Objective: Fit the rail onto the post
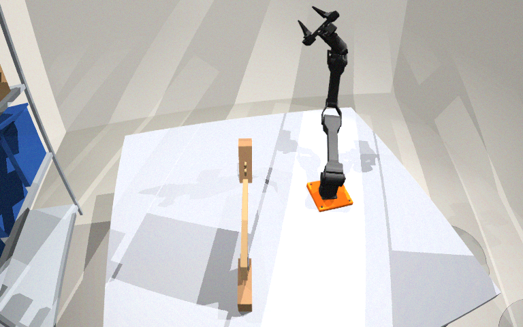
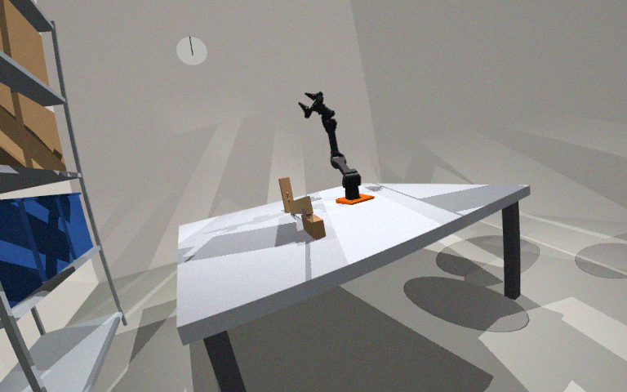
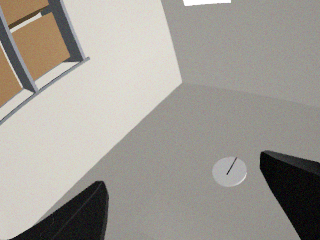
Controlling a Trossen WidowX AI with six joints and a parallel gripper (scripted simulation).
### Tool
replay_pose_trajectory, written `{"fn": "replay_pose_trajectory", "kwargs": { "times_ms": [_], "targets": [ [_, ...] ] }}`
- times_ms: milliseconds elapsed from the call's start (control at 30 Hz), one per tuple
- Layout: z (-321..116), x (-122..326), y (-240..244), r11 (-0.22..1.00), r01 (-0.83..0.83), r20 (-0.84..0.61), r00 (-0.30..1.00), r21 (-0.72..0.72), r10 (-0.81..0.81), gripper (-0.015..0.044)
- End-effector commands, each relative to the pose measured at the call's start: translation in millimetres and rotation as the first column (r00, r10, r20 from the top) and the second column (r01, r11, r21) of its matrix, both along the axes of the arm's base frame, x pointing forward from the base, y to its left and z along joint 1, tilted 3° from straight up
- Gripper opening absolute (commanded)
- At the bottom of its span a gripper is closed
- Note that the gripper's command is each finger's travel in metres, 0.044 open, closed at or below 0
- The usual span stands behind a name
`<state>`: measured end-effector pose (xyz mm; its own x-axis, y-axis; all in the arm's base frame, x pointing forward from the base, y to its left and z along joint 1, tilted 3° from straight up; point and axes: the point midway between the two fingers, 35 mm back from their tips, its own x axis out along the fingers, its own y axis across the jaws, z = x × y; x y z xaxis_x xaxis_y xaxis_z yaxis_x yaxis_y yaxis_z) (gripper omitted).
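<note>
Exterior view, hand [image 1: 309,22] [image 2: 304,101] [image 3: 186,176] released, up high, 2 pegs [image 1: 245,168] on post [image 1: 244,150] [image 2: 286,191], no legible txt

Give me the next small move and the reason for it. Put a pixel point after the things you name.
I'd lower the open end effector [image 1: 301,28] [image 2: 302,99] [image 3: 186,176] toward the rail's post end [image 1: 245,189]: it hangs high above the table, and the rail slopes down toward the post [image 1: 244,148] [image 2: 284,189], its pegs [image 1: 245,168] still exposed.

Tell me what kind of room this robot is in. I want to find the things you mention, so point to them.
Perhaps a workshop or storeroom: a metal shelf unit [image 2: 64,99] holds cardboard boxes [image 2: 29,41] and a blue bin [image 2: 68,226], and a black arm is mounted on a plain worktable [image 1: 323,270] [image 2: 221,296].
</note>
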<state>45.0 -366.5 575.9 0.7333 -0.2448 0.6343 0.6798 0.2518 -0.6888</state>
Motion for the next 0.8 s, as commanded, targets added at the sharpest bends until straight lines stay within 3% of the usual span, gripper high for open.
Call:
{"fn": "replay_pose_trajectory", "kwargs": {
  "times_ms": [0,367,767],
  "targets": [
    [0.7,-0.2,1.1,1.000,0.000,0.001,1.000,-0.003,0.000,0.0426],
    [48.5,-12.7,93.3,0.979,0.015,0.057,0.998,-0.204,-0.003,0.0440],
    [84.5,5.6,275.1,0.861,-0.042,-0.001,0.999,-0.507,0.048,0.0440]
  ]
}}
